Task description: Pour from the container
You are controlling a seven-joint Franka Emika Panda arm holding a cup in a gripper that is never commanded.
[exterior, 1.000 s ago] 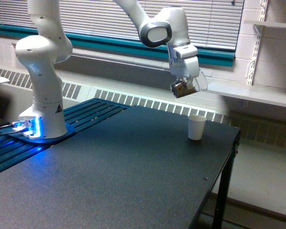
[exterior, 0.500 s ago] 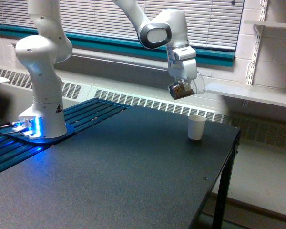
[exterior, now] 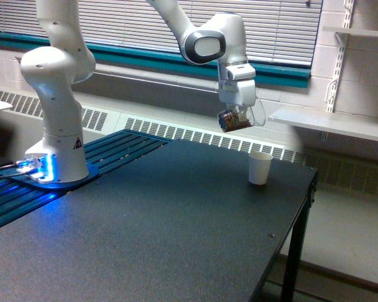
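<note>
Matte black table [exterior: 176,220], fine speckle, mostly bare; right edge drops off just past the white paper cup [exterior: 259,168]. White arm's gripper [exterior: 237,113] pinches the clear round jar [exterior: 234,120], tilted, brown bits inside, hanging above-left of cup. Fingertips hard to resolve.

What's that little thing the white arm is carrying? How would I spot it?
Follow the white robot arm out from its base to the end effector above the black table. Clamped there is the container, a small clear tilted jar with brown bits inside, unlike the white paper cup standing on the table.
</note>
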